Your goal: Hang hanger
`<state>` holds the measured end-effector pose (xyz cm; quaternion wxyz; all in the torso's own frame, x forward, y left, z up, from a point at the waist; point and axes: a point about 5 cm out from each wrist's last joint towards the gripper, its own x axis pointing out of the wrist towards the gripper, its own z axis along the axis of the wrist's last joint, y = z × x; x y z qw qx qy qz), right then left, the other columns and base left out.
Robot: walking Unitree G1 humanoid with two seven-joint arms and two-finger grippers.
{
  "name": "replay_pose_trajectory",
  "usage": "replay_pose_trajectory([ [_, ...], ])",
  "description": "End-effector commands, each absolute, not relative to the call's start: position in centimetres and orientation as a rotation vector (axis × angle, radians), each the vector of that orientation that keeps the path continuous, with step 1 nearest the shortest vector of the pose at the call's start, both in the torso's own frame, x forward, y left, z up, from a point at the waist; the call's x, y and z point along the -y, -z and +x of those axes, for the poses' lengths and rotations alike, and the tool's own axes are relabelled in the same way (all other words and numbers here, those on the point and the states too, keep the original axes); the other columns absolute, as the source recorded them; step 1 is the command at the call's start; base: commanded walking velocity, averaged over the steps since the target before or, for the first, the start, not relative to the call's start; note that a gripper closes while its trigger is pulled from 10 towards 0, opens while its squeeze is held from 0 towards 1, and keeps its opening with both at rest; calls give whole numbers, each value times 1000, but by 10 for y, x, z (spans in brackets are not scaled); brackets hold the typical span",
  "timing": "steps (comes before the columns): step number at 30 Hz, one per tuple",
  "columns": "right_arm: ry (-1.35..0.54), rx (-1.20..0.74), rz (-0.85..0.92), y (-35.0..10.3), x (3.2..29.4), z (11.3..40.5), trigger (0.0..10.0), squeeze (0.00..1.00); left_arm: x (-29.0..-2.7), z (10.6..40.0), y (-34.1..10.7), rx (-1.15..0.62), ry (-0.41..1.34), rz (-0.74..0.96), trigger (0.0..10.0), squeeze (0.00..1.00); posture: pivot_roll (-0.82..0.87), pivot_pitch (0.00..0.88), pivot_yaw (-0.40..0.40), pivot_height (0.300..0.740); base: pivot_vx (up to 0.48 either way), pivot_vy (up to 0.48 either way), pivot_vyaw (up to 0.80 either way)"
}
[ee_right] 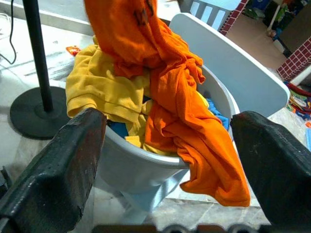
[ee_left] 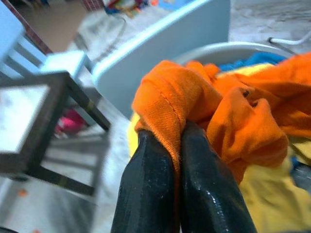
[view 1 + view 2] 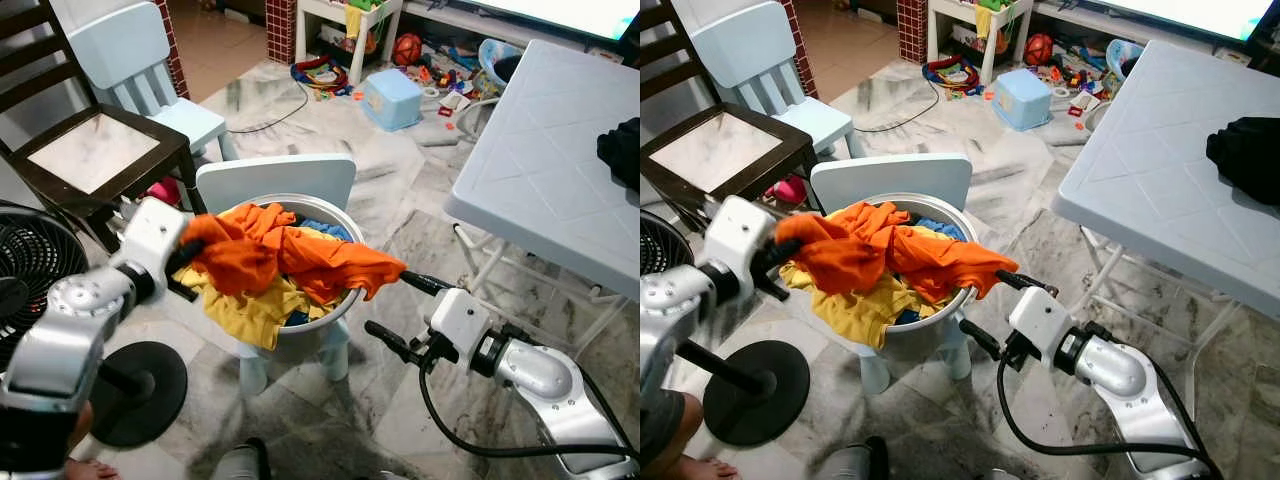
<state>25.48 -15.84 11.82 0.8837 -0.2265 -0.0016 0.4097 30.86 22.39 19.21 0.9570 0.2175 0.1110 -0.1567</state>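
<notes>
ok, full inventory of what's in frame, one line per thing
orange garment: 1, orange, draped over the basin rim, one end pinched by the left gripper
yellow garment: 1, yellow, in the basin under the orange one
basin: 1, grey-white, on a small blue chair
small chairs: 2, pale blue, one under the basin, one behind it
dark chair: 1, brown, pale seat, robot's left
fan: 1, black, round base on floor, far left
table: 1, white, right
black cloth: 1, on the table
toys: several, mixed colours, floor at back
left gripper: shut on the orange garment
right gripper: open, beside the basin
</notes>
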Motion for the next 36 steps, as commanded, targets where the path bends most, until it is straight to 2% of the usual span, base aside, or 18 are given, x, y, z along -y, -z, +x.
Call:
replay_pose_trajectory([
  [1,-867,-11,-476,-115,160,253,10000,0,-227,316,-205,-162,289,529,0,0,39,115,-47,740,0,0,0],
  [2,-868,-12,-476,-114,160,254,10000,0,-229,319,-211,-131,273,569,0,0,40,114,-47,740,0,0,0],
  [3,-868,-12,-476,-113,160,254,10000,0,-229,326,-223,-48,249,749,0,0,42,113,-45,740,0,0,0],
  [4,-868,-12,-476,-113,160,254,10000,0,-229,326,-223,-48,249,749,0,0,42,113,-45,740,0,0,0],
  [5,-869,-13,-476,-113,160,255,10000,0,-223,330,-225,-15,286,841,0,0,40,112,-44,740,0,0,0],
  [9,-873,-14,-480,-112,158,254,10000,0,-211,333,-215,-54,373,851,0,0,31,112,-42,740,0,0,0],
  [13,-885,-30,-491,-110,159,250,10000,0,-189,316,-165,-323,722,909,0,0,18,115,-43,740,0,0,0],
  [20,-896,-42,-501,-108,161,248,10000,0,-182,294,-126,-509,986,980,0,0,10,121,-43,740,0,0,0],
  [35,-921,-50,-499,-105,155,244,10000,0,-178,300,-82,-544,971,982,0,0,0,138,-51,740,0,0,0],
  [36,-921,-49,-499,-105,155,244,10000,0,-177,304,-81,-528,934,970,10000,255,-3,140,-50,740,0,0,0],
])
